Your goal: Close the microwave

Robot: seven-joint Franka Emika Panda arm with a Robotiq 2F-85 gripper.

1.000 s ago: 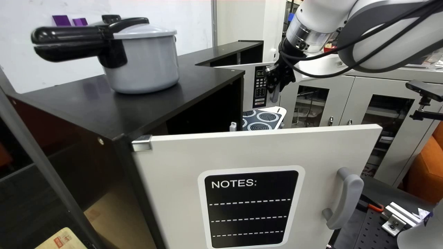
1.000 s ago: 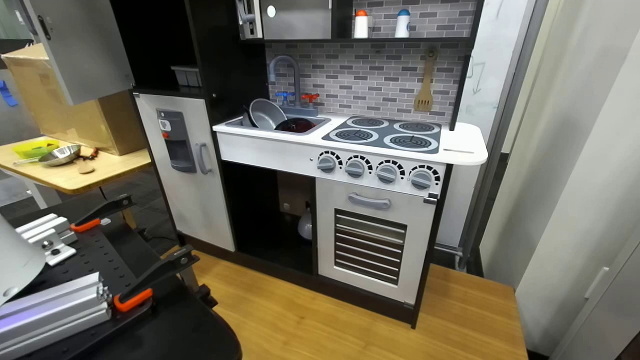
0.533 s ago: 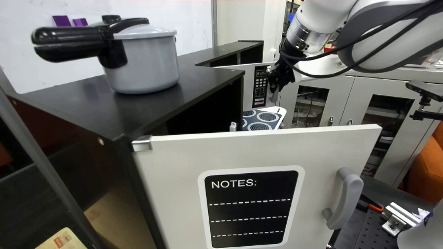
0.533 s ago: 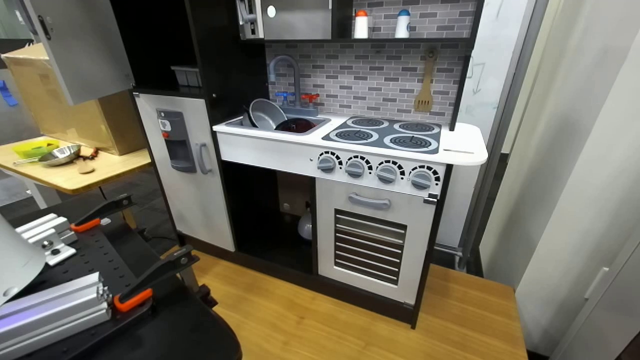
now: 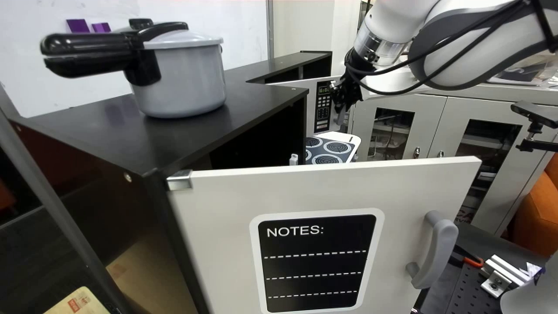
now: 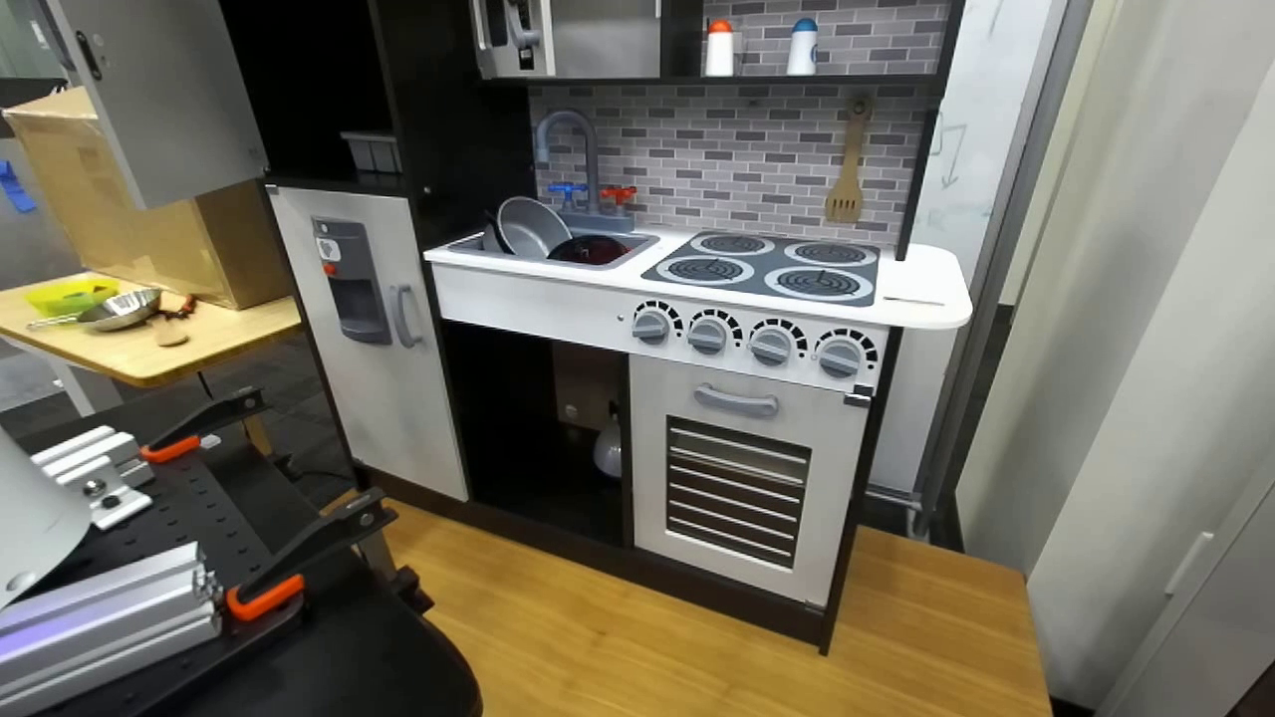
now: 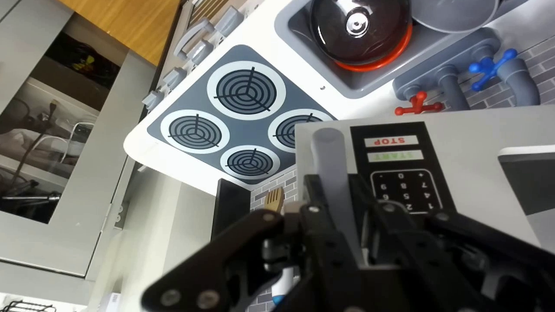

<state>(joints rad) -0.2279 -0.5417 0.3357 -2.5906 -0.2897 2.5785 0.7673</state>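
The microwave door (image 5: pixel 311 104) is light grey with a black keypad and stands partly open in an exterior view. Its front shows close up in the wrist view (image 7: pixel 477 173), and it shows at a steep angle at the top of an exterior view (image 6: pixel 503 45). Its grey upright handle (image 7: pixel 331 156) sits near the free edge and also shows in an exterior view (image 6: pixel 522 28). My gripper (image 7: pixel 334 184) has a finger on each side of the handle and is shut on it. The gripper also shows in an exterior view (image 5: pixel 342 104). The microwave's inside is hidden.
A stove top (image 7: pixel 247 125) and a sink (image 7: pixel 299 34) with pans lie below the door. A cupboard door marked NOTES (image 5: pixel 318 192) stands open. A grey pot (image 5: pixel 181 74) sits on top of the black cabinet. A wooden spatula (image 6: pixel 847 179) hangs at the back wall.
The microwave door has swung a little, its free edge moving right in an exterior view and covering more of the opening. My arm and gripper have moved along with the handle.
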